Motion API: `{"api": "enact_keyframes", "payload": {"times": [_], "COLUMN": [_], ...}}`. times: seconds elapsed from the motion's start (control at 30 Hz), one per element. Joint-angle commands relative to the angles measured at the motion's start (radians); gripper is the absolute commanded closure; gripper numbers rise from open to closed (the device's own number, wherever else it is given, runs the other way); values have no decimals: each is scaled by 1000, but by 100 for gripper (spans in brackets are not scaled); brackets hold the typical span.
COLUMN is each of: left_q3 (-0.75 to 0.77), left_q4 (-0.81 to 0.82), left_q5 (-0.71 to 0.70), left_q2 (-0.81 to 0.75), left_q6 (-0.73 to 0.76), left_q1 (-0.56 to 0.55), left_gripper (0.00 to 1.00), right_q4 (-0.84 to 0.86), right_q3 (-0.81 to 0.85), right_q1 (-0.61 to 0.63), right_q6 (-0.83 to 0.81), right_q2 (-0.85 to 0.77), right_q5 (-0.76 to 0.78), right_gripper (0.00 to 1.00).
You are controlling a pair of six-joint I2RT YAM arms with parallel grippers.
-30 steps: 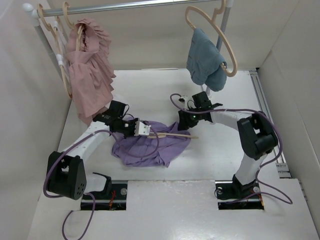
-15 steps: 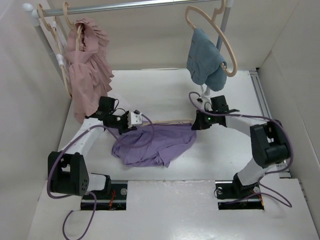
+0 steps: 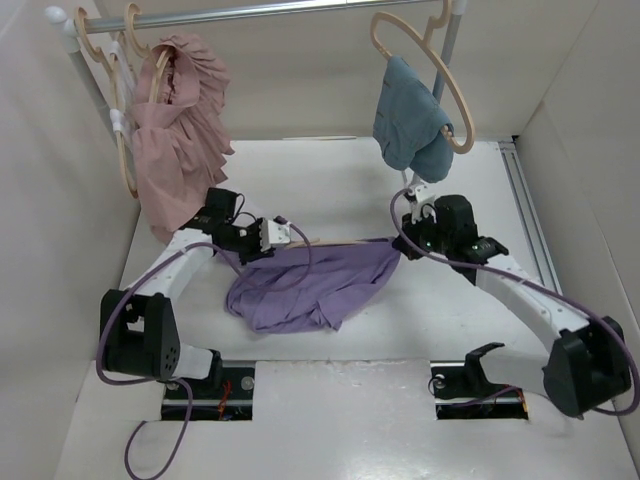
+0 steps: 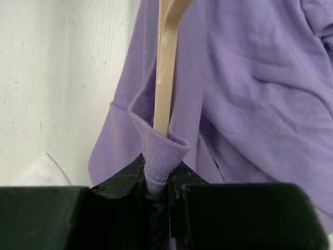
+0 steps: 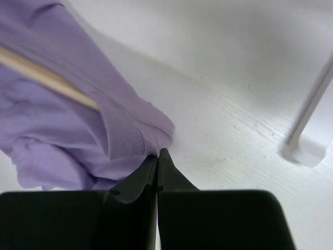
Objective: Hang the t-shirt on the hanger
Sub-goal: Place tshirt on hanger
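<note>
Left tool and right tool clamped tight (arms stretched forward).

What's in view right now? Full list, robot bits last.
t-shirt: one, lavender, on the table between the arms, pulled taut along its far edge.
hanger: one, pale beige, threaded inside the t-shirt's far edge.
pink garment: one, dusty pink, hanging at the left of the rail.
blue-grey garment: one, hanging at the right of the rail.
other hangers: at least three, pale beige, on the rail.
rail: one, metal, at the far side.
table: one, white.
left tool: shut on the t-shirt's bunched edge.
right tool: shut on the t-shirt's right edge.
</note>
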Motion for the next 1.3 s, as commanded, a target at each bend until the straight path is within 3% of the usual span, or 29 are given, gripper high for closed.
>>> {"api": "enact_keyframes", "payload": {"times": [0.0, 0.13, 0.3, 0.4, 0.53, 0.57, 0.63, 0.67, 0.8, 1.0, 1.27], "left_q3": [48, 102, 200, 249, 260, 260, 260, 260, 260, 260, 278], "left_q4": [-11, -83, -247, -310, -348, -348, -348, -348, -324, -315, -315], "left_q5": [-90, -45, 143, 186, 199, 199, 199, 199, 199, 208, 258], "left_q2": [23, 23, 47, 58, 58, 58, 58, 58, 58, 58, 67], "left_q6": [9, 111, 214, 251, 279, 279, 279, 279, 260, 248, 199], "left_q1": [-5, -52, -66, -75, -76, -76, -76, -76, -76, -76, -76], "left_gripper": [100, 100, 100, 100, 100, 100, 100, 100, 100, 100, 100], "right_q4": [-14, 7, 17, 6, -43, -57, -107, -121, -143, -106, 18], "right_q3": [48, 130, 277, 298, 283, 269, 269, 269, 269, 334, 335], "right_q1": [79, 187, 335, 360, 351, 334, 314, 294, 282, 354, 432], "right_q6": [-99, -193, -299, -333, -356, -356, -356, -356, -356, -374, -364], "right_q2": [-121, -121, -17, 15, 16, 6, -6, -6, -87, -109, 60], "right_q5": [172, 171, 63, 16, 62, 62, 72, 72, 72, 8, -128], "right_gripper": [100, 100, 100, 100, 100, 87, 50, 41, 33, 33, 37]}}
